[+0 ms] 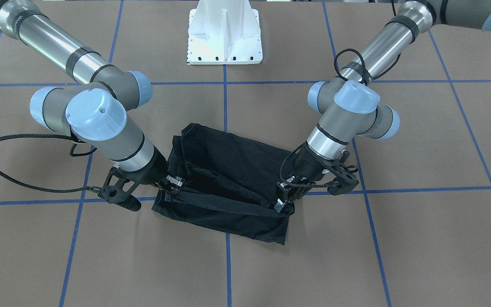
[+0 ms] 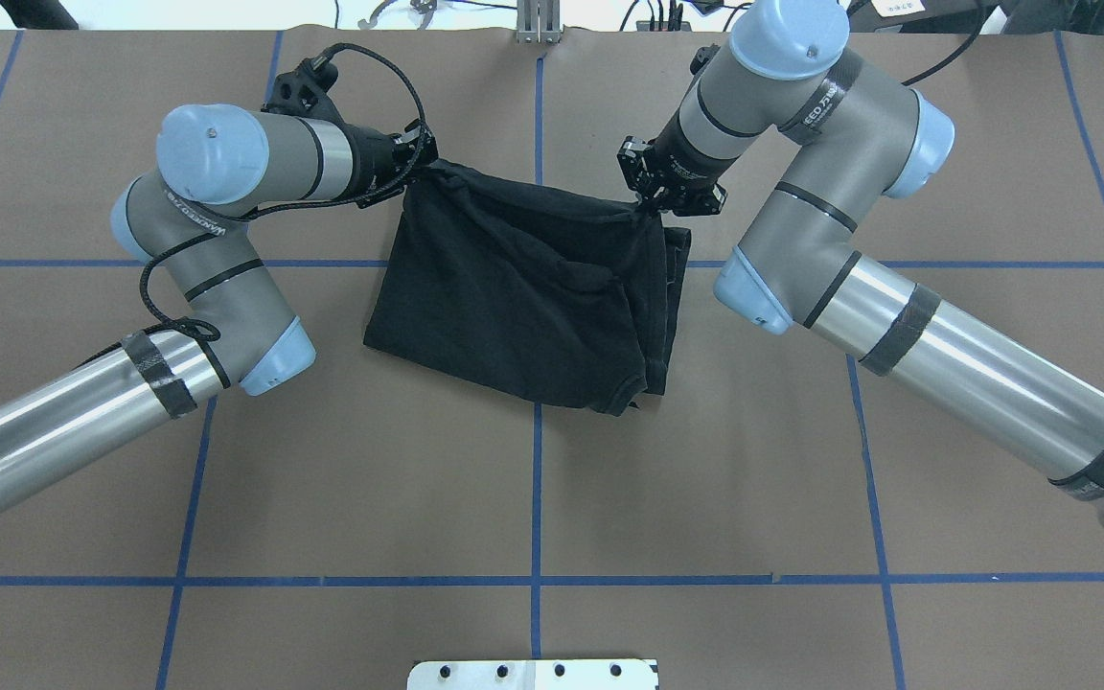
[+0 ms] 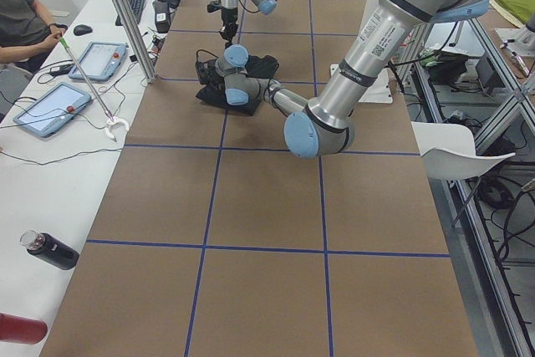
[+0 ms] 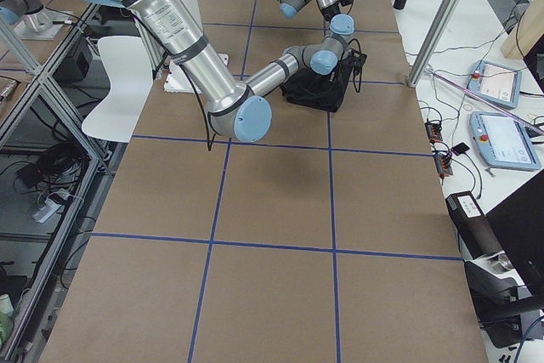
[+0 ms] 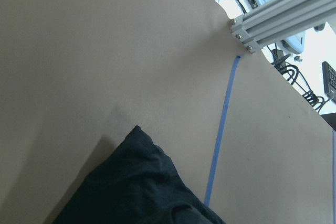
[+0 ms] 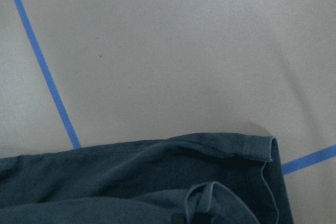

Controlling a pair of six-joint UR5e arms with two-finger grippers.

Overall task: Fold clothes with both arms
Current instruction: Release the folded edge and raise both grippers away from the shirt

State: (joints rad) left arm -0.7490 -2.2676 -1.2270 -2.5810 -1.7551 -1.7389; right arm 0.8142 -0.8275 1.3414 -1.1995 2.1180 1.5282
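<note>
Nearest the white base (image 2: 533, 674), we see the black T-shirt (image 2: 514, 287) lying rumpled on the brown table (image 2: 370, 479), across the centre blue tape line (image 2: 537, 479). Farther out, its edge runs taut between the pincers — the left gripper (image 2: 421, 163) clamps one corner, the right gripper (image 2: 653, 199) the other (both pinched tight on cloth).

Bright, even, from above; shadows faint. Glare streak along tube of right arm (image 1: 53, 44). T-shirt (image 2: 514, 287) folds crushed to black. Right wrist view washed, bluish, soft.
</note>
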